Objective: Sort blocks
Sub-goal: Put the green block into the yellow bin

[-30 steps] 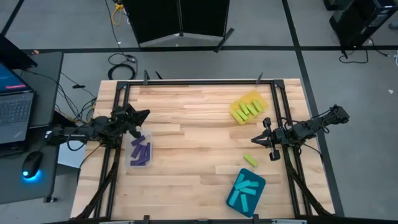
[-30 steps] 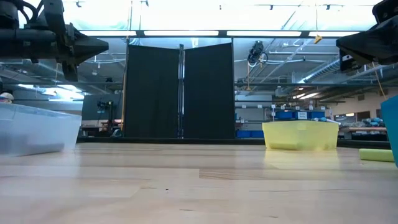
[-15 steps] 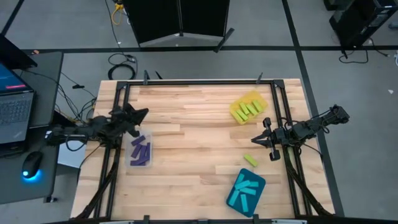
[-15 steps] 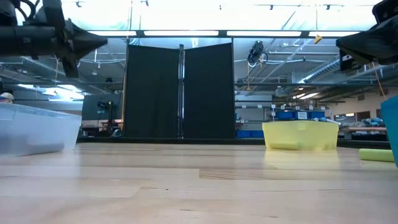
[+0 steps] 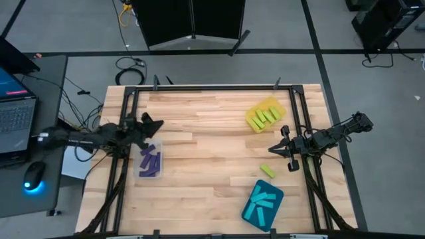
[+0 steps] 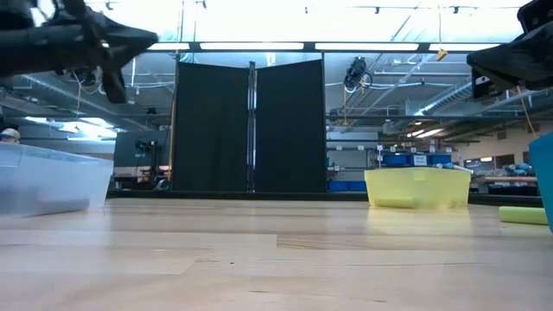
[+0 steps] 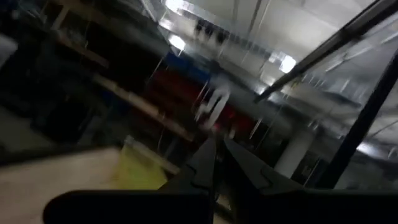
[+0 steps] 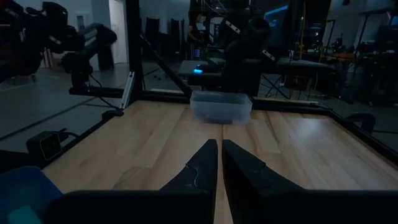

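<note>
One loose yellow-green block (image 5: 267,171) lies flat on the wood between the trays, also seen in the low view (image 6: 523,215). Purple blocks (image 5: 151,161) lie in the clear tray (image 5: 138,174). Yellow-green blocks (image 5: 264,117) fill the yellow tray (image 5: 272,103), and cyan blocks (image 5: 263,204) sit in the teal tray (image 5: 247,211). My left gripper (image 5: 158,124) hovers shut above the clear tray's far end, tipped upward (image 6: 152,39). My right gripper (image 5: 271,150) hangs shut in the air, just beyond the loose block toward the far edge.
The three trays stand on the left, far-right and near-right parts of the table. Bare wood (image 5: 206,153) lies between them. The black frame rails (image 5: 295,106) run along the table's sides. A laptop and mouse (image 5: 32,178) sit off the table's left edge.
My left gripper has risen a little and tipped its fingers upward above the clear tray, shifting slightly toward the table's right. The right arm and all blocks have stayed put.
</note>
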`<control>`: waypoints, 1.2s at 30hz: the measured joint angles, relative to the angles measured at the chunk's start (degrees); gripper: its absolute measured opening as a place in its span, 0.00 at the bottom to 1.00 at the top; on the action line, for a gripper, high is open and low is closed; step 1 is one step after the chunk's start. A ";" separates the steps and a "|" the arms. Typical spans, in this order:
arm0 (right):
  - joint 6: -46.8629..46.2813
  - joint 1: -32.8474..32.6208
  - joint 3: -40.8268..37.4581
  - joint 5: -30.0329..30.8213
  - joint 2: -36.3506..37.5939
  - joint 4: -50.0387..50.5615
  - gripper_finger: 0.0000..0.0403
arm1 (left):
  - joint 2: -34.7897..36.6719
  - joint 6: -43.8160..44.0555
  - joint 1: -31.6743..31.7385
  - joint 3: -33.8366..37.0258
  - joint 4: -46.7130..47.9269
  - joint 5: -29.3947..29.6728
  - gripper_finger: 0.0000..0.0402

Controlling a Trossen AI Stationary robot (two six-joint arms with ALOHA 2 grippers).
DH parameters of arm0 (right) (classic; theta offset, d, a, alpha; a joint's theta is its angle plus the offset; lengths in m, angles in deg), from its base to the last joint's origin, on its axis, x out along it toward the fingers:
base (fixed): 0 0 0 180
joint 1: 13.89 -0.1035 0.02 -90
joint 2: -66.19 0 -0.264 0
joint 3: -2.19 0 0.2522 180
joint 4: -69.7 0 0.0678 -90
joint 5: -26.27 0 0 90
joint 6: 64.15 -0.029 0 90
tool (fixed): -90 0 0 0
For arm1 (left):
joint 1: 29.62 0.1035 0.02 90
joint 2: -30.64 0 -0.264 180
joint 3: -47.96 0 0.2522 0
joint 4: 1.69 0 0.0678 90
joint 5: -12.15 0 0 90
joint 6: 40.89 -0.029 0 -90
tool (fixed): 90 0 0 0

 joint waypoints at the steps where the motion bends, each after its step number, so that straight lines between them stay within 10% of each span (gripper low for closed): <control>1: 0.01 0.00 0.00 0.00 0.00 0.00 0.09 | -3.92 0.09 -0.12 -0.91 -0.96 0.01 0.09; 12: 0.01 0.31 0.00 0.00 0.00 -0.11 0.09 | -56.44 -8.99 -0.43 -32.30 -1.54 -2.79 0.09; 18: 4.87 0.35 0.00 1.02 0.00 -0.39 0.09 | -78.25 -12.56 2.07 -53.07 5.47 -14.69 0.09; 29: 6.94 1.10 2.98 12.33 -0.06 -30.49 0.09 | -98.87 -11.12 5.00 -79.88 26.20 -21.74 0.09; 36: 11.88 0.71 19.83 9.68 -4.60 -19.25 0.09 | -110.02 -18.52 5.26 -98.43 46.01 -21.85 0.18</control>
